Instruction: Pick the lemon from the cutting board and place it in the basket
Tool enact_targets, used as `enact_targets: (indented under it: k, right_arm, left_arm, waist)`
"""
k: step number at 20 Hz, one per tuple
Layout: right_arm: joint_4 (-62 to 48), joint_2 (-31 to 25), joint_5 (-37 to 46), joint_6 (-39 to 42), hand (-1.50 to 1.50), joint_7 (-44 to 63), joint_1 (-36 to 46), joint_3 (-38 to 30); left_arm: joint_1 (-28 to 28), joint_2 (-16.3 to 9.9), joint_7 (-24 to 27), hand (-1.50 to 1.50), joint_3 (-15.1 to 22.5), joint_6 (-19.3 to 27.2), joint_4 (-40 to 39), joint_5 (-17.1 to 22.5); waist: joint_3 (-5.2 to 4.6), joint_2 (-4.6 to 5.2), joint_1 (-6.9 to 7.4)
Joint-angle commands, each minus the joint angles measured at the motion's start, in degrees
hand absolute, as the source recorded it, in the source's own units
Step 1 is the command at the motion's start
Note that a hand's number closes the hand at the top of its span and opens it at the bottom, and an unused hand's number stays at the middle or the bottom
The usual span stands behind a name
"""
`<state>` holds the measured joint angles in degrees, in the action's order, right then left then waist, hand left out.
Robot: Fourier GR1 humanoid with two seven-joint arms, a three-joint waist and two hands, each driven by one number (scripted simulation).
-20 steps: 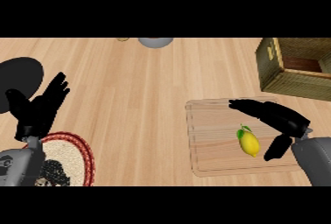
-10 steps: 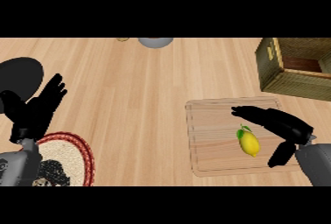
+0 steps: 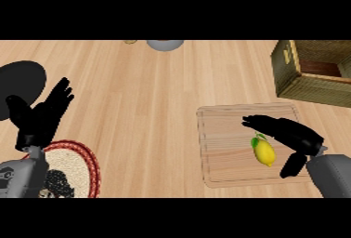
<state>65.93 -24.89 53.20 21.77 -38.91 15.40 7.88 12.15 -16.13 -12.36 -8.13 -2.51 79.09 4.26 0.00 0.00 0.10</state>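
The black right hand (image 3: 291, 135) is open and holds nothing. The small yellow lemon (image 3: 264, 153) lies under its palm, between fingers and thumb. It should go down, then curl round.

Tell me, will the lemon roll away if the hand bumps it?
Probably a little: the lemon is rounded and lies loose on the flat cutting board. Its pointed ends would likely make it wobble rather than roll straight. The right hand hovers close.

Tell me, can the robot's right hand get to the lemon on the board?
Probably yes. The right hand hangs open right over the lemon on the cutting board, fingers on one side and thumb on the other, with nothing between them.
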Motion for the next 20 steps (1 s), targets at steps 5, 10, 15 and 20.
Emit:
enact_targets:
  k: [5, 10, 15, 20]
  right_arm:
    - [-0.5, 2.2, 8.5, -6.4, 1.50, -0.5, -0.1, 4.9]
    - [-0.4, 3.4, 9.7, -5.6, 1.50, -0.7, -0.7, 3.4]
    - [5.0, 3.8, 9.2, -4.7, 1.50, 1.8, -5.8, 2.1]
    - [16.2, 15.5, 6.8, -0.6, 1.50, 22.3, -12.5, -0.6]
  left_arm:
    - [0.7, -0.7, 0.6, 0.00, -1.7, -1.1, -0.5, 0.1]
    - [-2.1, 1.4, 3.6, 0.00, -1.4, -1.0, -1.4, -0.9]
    - [-3.1, 0.4, 0.3, 0.00, -2.0, -2.2, 1.7, 0.1]
    - [-3.0, 0.1, -0.5, 0.00, -2.8, -0.8, 0.4, -0.3]
  waist:
    - [0.01, -0.01, 0.08]
    - [-0.01, -0.02, -0.01]
    - [-0.03, -0.21, -0.37]
    - [-0.32, -1.49, -3.54]
